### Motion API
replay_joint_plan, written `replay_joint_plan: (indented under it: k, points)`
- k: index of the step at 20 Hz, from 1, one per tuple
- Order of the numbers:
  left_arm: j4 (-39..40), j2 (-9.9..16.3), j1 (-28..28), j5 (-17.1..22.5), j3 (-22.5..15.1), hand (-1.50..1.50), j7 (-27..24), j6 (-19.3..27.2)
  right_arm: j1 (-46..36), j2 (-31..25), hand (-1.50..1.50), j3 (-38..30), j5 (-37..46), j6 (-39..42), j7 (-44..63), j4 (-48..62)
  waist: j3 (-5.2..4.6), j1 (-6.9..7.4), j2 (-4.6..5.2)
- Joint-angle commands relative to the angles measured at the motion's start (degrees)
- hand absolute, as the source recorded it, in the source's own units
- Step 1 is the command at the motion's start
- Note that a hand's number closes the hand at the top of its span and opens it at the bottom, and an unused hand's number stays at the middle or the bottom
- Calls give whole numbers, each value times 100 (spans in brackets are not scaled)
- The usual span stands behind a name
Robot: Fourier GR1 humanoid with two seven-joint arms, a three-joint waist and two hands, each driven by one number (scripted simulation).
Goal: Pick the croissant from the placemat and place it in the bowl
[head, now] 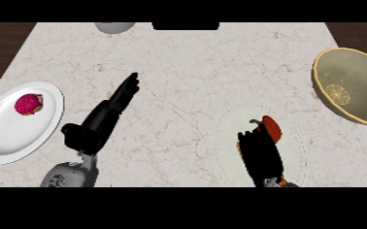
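A robot's right hand (259,156) hangs over a pale round placemat (228,121) at the near right of a marble counter (201,58), its dark fingers pointing away and covering most of what lies there. Whether the fingers are curled or straight cannot be told from this angle. A red item with a green stem (270,126), looking more like a pepper than a croissant, shows just past the fingertips on the placemat; an orange edge peeks out beside the hand. The tan bowl (342,89) stands at the right edge, well apart from the placemat. On the left, the left hand (108,114) rests open with straight fingers aimed far and right. A white plate (22,131) at the left edge carries a pink pastry (28,104). A grey bowl (114,27) sits at the far edge.
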Motion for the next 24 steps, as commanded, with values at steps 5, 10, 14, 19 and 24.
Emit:
replay_joint_plan:
  k: [5, 10, 14, 19, 24]
  points:
    - [78, -56, -9, -122, 64, 0, -148, -69, 159, -423, 150, -276, -188, -431, -1061, -187, 28, -30, 25]
    - [54, 20, 72, 41, 140, 0, -101, -170, 668, -1517, 150, -718, -1893, -682, -3503, -543, 46, -79, 48]
    - [-67, -31, 100, -12, 132, 0, 40, -65, 1060, -2578, 150, -1487, -2491, -1112, -4864, -432, 38, -60, 25]
    - [56, -41, 188, -122, 137, 0, -218, -75, 1323, -2684, 150, -2504, -2725, -1736, -4829, -974, 26, -85, 13]
    - [-264, 74, 252, 51, 229, 0, 79, -182, 1345, -2426, 150, -3393, -3905, -1878, -4980, -1594, 25, -116, -14]
